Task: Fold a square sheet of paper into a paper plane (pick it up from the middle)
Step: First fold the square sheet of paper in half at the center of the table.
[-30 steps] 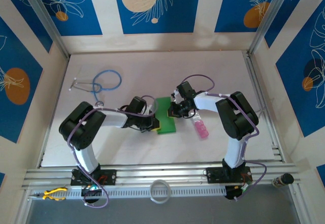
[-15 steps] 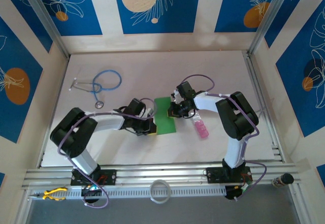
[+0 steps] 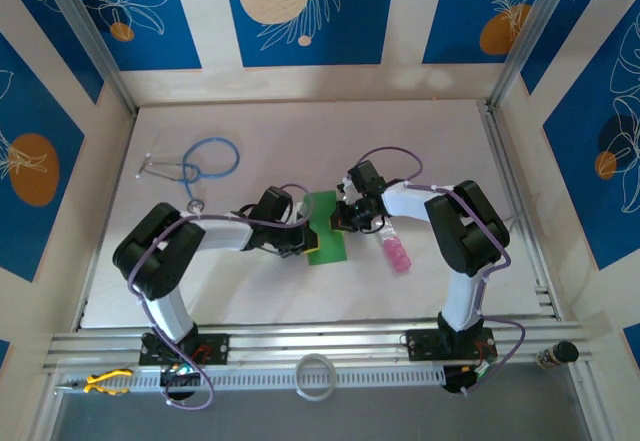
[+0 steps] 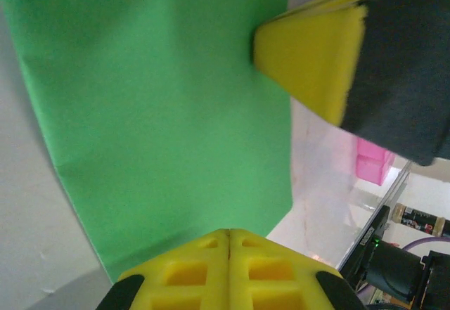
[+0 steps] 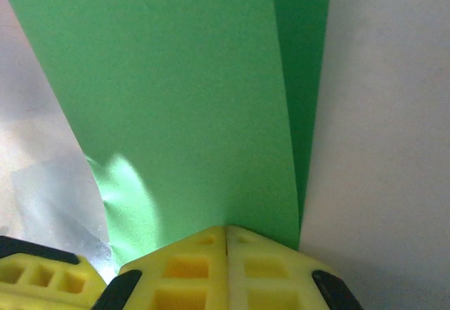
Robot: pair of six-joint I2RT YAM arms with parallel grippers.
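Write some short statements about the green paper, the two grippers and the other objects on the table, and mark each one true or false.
1. The left gripper and the right gripper both have their jaws shut. True.
2. The green paper is a slim pointed dart. False: it is a folded rectangle that lies flat on the table.
3. The pink bottle lies to the right of the paper. True.
4. The stethoscope lies on top of the paper. False: it lies apart from it, on the far left part of the table.
5. Both grippers are at the same edge of the paper. False: the left one is at its left edge, the right one at its right edge.
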